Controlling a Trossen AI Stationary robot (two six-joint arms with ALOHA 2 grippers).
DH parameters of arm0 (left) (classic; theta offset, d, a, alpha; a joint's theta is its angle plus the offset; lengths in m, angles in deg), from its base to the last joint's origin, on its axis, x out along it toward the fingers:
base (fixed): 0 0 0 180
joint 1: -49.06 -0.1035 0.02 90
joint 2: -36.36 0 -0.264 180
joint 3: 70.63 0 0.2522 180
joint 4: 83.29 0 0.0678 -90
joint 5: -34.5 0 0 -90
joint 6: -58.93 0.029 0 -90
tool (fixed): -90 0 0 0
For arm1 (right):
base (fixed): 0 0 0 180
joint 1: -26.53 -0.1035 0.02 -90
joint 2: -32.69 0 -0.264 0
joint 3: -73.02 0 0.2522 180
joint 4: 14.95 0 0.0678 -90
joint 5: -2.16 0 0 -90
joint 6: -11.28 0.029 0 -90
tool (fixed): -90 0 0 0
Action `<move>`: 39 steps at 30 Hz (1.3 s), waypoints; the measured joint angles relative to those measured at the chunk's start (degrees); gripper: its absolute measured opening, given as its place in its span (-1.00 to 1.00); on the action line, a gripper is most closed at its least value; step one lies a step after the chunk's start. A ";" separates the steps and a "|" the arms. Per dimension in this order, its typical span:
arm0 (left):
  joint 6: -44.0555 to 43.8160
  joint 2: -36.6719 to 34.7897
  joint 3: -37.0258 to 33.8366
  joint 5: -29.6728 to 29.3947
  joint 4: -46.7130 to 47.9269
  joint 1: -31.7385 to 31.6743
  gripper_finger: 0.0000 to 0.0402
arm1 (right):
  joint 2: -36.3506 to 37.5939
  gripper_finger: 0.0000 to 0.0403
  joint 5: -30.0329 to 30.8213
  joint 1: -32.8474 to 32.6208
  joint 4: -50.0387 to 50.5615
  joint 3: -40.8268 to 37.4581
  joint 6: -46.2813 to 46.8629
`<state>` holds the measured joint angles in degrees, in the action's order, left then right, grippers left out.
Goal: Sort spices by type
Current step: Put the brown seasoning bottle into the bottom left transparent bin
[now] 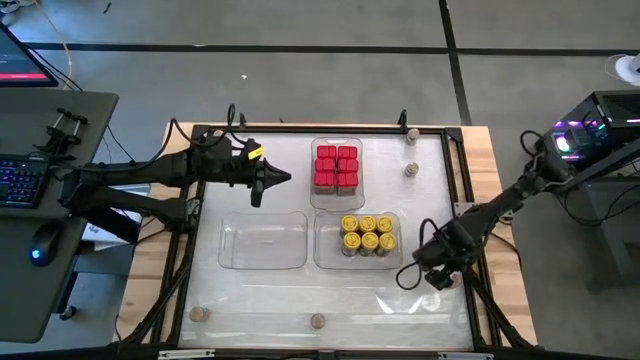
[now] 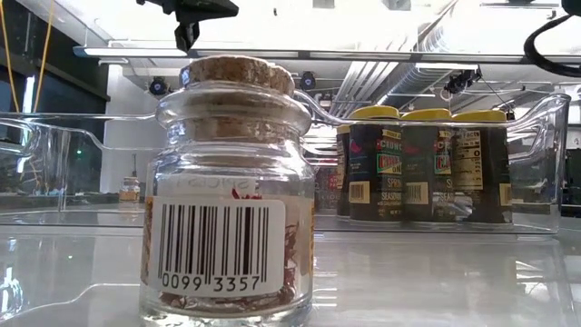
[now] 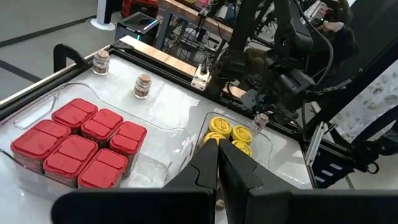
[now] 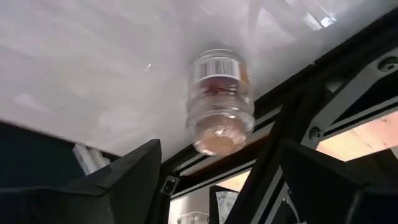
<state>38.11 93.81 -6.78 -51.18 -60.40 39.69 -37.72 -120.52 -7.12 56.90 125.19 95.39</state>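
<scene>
Six red boxy containers [image 1: 337, 167] fill the far clear tray. Six yellow-lidded jars [image 1: 367, 234] stand in the tray in front of it. Small cork-topped glass jars stand loose on the table: two near the far right corner [image 1: 411, 133] [image 1: 411, 170] and two by the near edge [image 1: 200, 314] [image 1: 317, 321]. Another small jar [image 4: 221, 99] stands near the table's right edge. My right gripper [image 4: 219, 149] is open, with a finger on either side of this jar and a gap showing on both sides. My left gripper [image 1: 283, 180] is shut and hovers left of the red tray.
An empty clear tray [image 1: 263, 241] lies left of the yellow-lidded jars' tray. The near-edge corked jar [image 2: 231, 182] fills the low view. A dark frame rail [image 1: 462, 215] runs along the table's right edge beside my right gripper. Bare table lies around the jars along the near side.
</scene>
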 joint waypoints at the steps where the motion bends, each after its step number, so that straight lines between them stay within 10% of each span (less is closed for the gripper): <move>1: 0.00 0.00 0.00 0.00 -0.02 0.00 -1.00 | 0.00 0.58 0.13 -0.24 -0.23 -0.40 0.99; 31: 2.02 0.00 0.00 0.59 0.02 0.00 -1.00 | -0.04 -0.15 0.34 -3.21 -9.96 -5.22 14.95; 39: 8.56 -1.84 0.93 0.66 1.39 -0.04 -1.00 | -0.04 -0.32 3.15 -4.70 -7.03 3.57 13.08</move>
<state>46.67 91.97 -5.85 -50.52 -59.01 39.65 -37.77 -117.37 -11.82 49.87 128.76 108.47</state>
